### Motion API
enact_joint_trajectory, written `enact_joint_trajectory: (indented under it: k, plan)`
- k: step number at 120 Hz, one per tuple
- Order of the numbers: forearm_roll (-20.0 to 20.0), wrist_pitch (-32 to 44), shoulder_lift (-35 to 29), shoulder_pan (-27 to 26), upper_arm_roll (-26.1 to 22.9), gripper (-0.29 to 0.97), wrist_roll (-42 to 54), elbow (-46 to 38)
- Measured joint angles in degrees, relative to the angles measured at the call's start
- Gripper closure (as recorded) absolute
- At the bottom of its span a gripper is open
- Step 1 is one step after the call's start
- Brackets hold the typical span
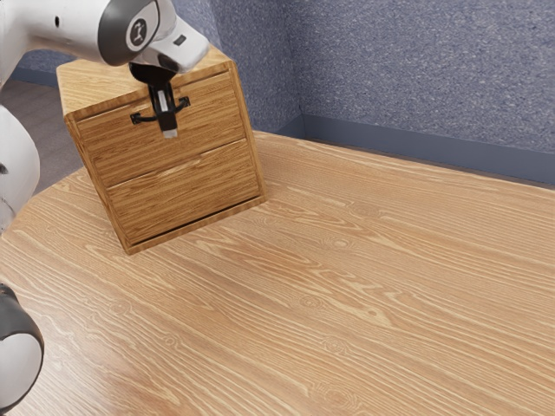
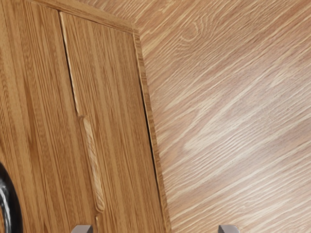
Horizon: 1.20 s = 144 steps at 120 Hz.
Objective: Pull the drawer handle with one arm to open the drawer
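Note:
A small wooden cabinet [image 1: 87, 87] with two drawers stands at the back of the table, toward the exterior view's left. The upper drawer [image 1: 208, 108] carries a black bar handle [image 1: 139, 116]; its front sits flush with the lower drawer [image 1: 186, 191]. My gripper [image 1: 168, 130] hangs pointing down right in front of the handle's middle. In the wrist view the two fingertips [image 2: 81, 228] stand far apart, so the gripper is open. There the handle [image 2: 8, 204] curves past outside the fingers, over the upper drawer front [image 2: 39, 111].
The wooden table [image 1: 364, 286] stretches wide to the exterior view's right and front of the cabinet. A blue-grey wall [image 1: 416, 61] with a dark baseboard runs behind it. My arm's white links [image 1: 17, 165] stand along the exterior view's left edge.

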Motion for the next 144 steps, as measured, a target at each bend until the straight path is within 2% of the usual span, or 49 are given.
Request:
enact_joint_trajectory:
  k: [34,88,104,114,144]
  plan:
    - [-0.94,1.37,4.75,4.18,-0.19,0.43,5.58,5.88]
    - [-9.06,6.97,7.95,8.11,-0.16,0.42,10.83,7.93]
    - [-11.35,8.03,9.01,8.39,0.13,0.33,11.73,7.80]
    - [-12.35,8.31,9.04,8.76,-0.03,0.47,12.20,7.29]
    - [-13.09,9.11,1.87,6.04,0.75,0.67,13.13,-2.73]
